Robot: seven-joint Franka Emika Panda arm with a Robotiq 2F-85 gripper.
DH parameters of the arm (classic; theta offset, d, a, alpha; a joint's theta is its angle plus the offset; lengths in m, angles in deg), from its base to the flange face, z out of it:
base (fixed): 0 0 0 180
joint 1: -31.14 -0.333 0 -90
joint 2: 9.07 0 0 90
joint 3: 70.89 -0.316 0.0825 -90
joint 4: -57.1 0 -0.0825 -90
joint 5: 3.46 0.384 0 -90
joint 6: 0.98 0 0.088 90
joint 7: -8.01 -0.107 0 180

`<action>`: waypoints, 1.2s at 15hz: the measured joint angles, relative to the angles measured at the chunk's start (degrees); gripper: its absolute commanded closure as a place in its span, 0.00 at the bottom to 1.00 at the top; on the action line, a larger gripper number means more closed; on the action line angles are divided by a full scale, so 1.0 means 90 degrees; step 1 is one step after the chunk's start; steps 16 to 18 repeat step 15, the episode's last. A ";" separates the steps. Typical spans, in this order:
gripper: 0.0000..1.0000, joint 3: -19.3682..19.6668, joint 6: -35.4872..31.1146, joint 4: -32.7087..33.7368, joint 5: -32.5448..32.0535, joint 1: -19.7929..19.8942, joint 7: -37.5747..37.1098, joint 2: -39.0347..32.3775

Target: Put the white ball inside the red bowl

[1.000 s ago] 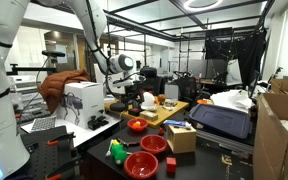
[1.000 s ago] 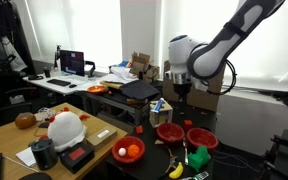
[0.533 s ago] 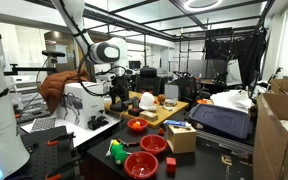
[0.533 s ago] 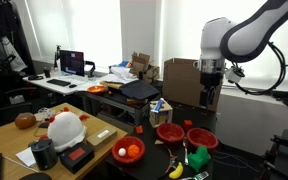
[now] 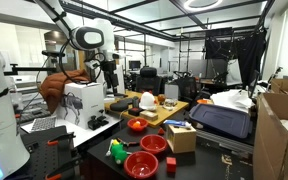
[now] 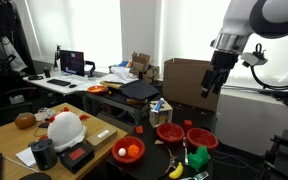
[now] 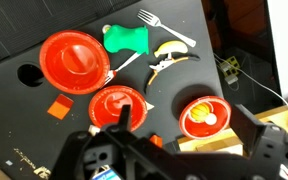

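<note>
The white ball (image 5: 147,101) rests in a red bowl beside the orange fruit; it is in the wrist view. Three red bowls stand on the black table: two empty ones (image 7: 74,60) (image 7: 117,104) and one (image 7: 206,117) holding orange fruit. They also show in an exterior view (image 6: 170,131) (image 6: 201,136) (image 6: 129,151). My gripper (image 5: 111,75) (image 6: 212,85) (image 7: 187,115) hangs open and empty, high above the table, away from the ball.
A green toy (image 7: 129,40), a fork (image 7: 164,25) and a banana (image 7: 170,55) lie beside the bowls. A white box, a black case (image 5: 221,120) and cardboard boxes (image 5: 280,130) stand around the table.
The arm has lifted and swung sideways away from the board and bowls. The ball and bowls have not moved.
</note>
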 measured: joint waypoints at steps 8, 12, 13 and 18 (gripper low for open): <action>0.00 -0.0397 0.0002 0.0147 -0.0055 -0.0079 -0.0474 0.0647; 0.00 -0.0398 0.0294 0.0273 -0.0298 0.0028 -0.0475 0.0625; 0.00 -0.0398 0.0300 0.0273 -0.0302 0.0031 -0.0475 0.0622; 0.00 -0.0403 0.0303 0.0273 -0.0303 0.0031 -0.0475 0.0621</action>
